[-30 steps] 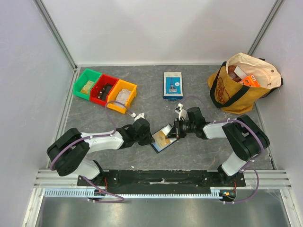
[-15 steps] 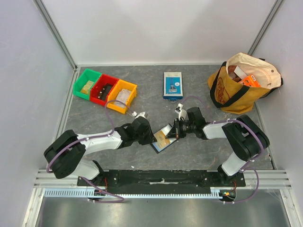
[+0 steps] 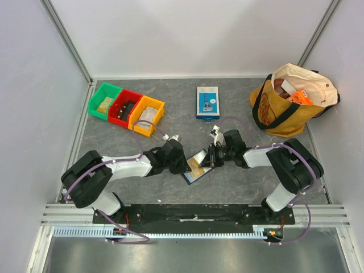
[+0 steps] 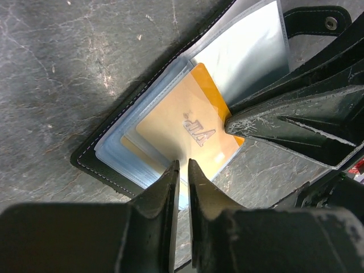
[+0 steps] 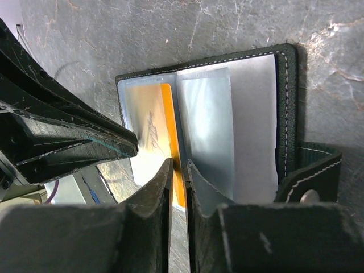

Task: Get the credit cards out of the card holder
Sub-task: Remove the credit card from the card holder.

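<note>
The black card holder (image 3: 199,171) lies open on the grey table between both arms, its clear bluish pockets facing up. A yellow-orange credit card (image 4: 182,122) sits partly out of a pocket; in the right wrist view the card (image 5: 169,116) shows as an orange strip beside the sleeve. My left gripper (image 4: 182,164) has its tips at the card's near edge, parted by a narrow slit with nothing seen between them. My right gripper (image 5: 180,163) comes from the opposite side, also slightly open, its tips over the card's orange edge. Other cards show only as edges behind it.
Green (image 3: 104,101), red (image 3: 125,107) and yellow (image 3: 147,115) bins stand at the back left. A blue-and-white box (image 3: 207,102) stands at the back middle, and a yellow tote bag (image 3: 284,105) sits at the back right. The holder's snap strap (image 5: 310,176) lies beside my right fingers.
My left gripper has slid a little to the right, closer onto the holder. The right arm and the holder stay where they were.
</note>
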